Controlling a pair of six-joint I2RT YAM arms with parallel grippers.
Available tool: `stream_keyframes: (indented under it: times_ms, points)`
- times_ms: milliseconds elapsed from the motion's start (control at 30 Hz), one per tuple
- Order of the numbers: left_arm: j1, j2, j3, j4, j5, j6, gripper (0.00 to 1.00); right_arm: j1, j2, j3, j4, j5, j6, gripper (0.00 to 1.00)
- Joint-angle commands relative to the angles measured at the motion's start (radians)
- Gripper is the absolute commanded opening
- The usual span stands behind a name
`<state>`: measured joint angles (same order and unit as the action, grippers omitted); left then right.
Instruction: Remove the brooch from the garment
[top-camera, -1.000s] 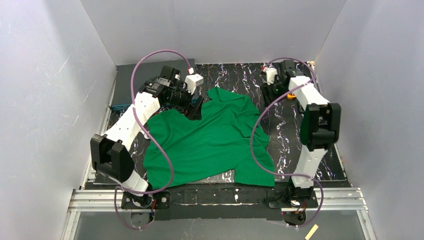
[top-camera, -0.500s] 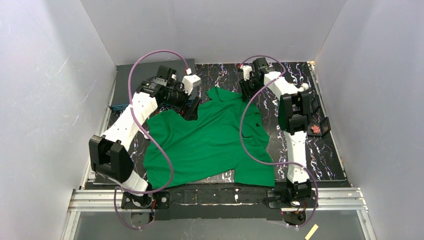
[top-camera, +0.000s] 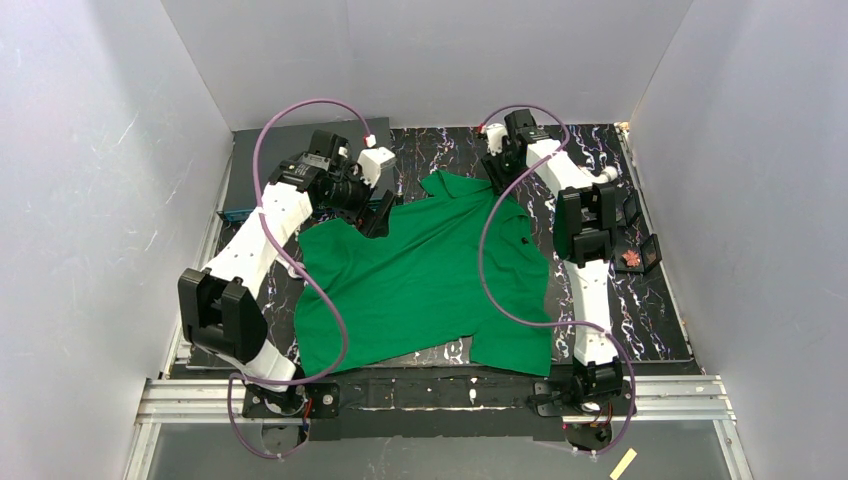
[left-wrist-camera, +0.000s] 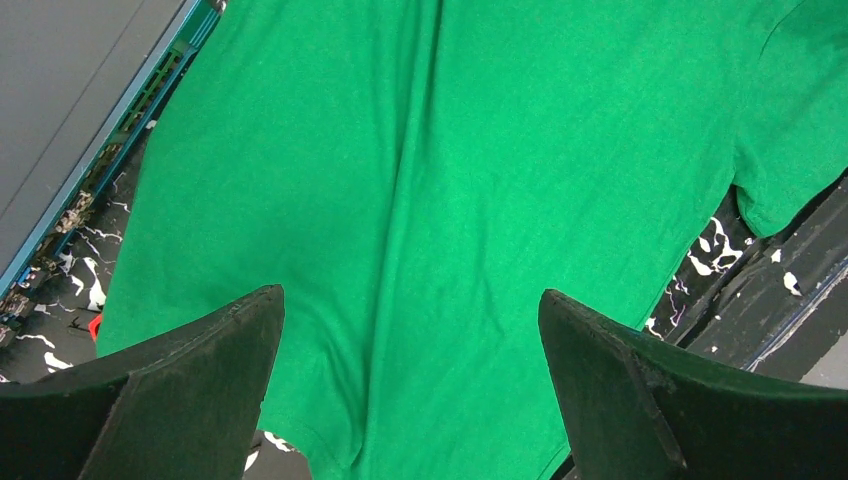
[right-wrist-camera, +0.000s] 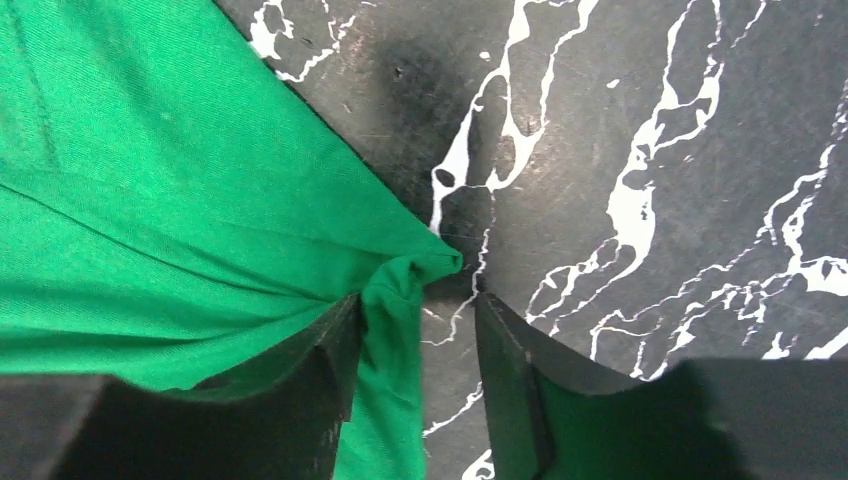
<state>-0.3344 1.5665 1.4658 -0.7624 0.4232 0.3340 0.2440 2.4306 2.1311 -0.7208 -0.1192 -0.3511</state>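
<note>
brooch (top-camera: 630, 259) | well apart from right hand (top-camera: 497, 166) | hand parted, garment (right-wrist-camera: 150, 200) corner between

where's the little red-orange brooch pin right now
Top view: the small red-orange brooch lies on the right side of the black marbled table, just right of the right arm, apart from the bright green polo shirt.

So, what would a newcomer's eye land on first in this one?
The bright green polo shirt, spread across the middle of the black marbled table. At its far edge the right end effector has a bunched corner of fabric between its fingers, while the left end effector hangs wide open over the shirt. A tiny red-orange brooch lies off the shirt, at the table's right side.
</note>
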Motion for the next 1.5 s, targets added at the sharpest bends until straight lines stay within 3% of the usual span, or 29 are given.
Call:
stream_keyframes:
  times_ms: [0, 200, 500, 667, 1167, 1467]
  points:
    - [0.007, 0.011, 0.016, 0.0, -0.004, 0.009, 0.98, -0.013, -0.005, 0.025, 0.027, -0.009, -0.05, 0.55]
    - [0.008, 0.027, 0.032, 0.002, 0.008, 0.0, 0.98, 0.046, -0.096, -0.015, 0.125, -0.106, -0.023, 0.48]
    - [0.007, 0.036, 0.049, 0.002, 0.007, -0.011, 0.98, 0.149, -0.079, -0.002, 0.158, -0.091, -0.022, 0.43]
    - [0.008, 0.028, 0.04, 0.006, 0.006, -0.02, 0.98, 0.175, -0.043, 0.038, 0.151, -0.039, -0.022, 0.45]
    - [0.009, 0.021, 0.027, 0.015, 0.001, -0.024, 0.98, 0.182, -0.003, 0.053, 0.113, -0.163, 0.014, 0.49]
    - [0.009, 0.009, 0.012, 0.015, -0.004, -0.027, 0.98, 0.192, 0.035, 0.059, 0.115, -0.124, 0.009, 0.48]
